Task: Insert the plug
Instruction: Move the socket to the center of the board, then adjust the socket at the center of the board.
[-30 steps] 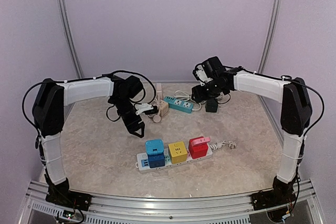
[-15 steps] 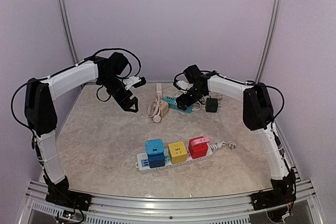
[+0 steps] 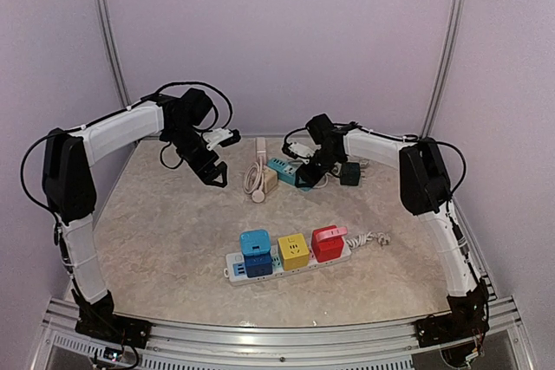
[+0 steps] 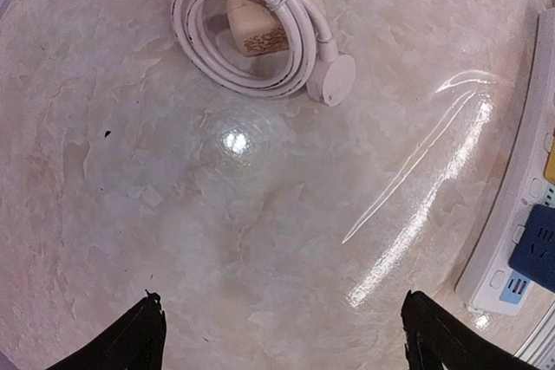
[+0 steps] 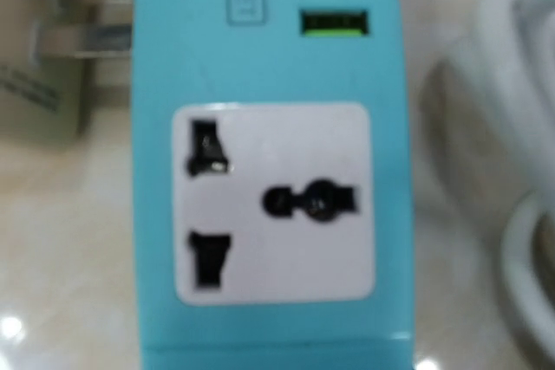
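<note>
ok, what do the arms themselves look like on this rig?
Both the left arm and right arm have white links between bulky black joint housings. Thin black cables loop loosely along each. The left gripper and right gripper are black; the left's fingertips taper to points. A white part sits at the left wrist. No readable markings.

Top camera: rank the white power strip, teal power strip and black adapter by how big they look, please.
1. white power strip, clearly the longest.
2. teal power strip, though it is partly hidden.
3. black adapter, the smallest.
The first lies nearer the camera, which may exaggerate its lead.
</note>
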`<control>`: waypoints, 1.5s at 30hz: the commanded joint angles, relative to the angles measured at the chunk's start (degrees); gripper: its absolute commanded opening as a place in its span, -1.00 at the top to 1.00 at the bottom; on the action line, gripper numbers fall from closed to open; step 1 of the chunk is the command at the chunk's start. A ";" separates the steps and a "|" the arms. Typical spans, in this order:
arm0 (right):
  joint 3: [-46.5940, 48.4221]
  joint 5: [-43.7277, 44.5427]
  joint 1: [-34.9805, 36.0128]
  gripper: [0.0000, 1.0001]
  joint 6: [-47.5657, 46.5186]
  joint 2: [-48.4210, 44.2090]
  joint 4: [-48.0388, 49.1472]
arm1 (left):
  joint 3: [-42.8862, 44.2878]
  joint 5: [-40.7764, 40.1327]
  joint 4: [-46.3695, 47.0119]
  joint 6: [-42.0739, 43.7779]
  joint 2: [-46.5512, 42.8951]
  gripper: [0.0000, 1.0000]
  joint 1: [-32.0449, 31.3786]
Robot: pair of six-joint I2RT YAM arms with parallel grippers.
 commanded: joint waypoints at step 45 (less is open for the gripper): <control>-54.19 5.16 6.68 -0.99 10.93 -52.36 31.60 | 21.99 -4.85 22.05 -16.54 25.97 -0.76 -2.12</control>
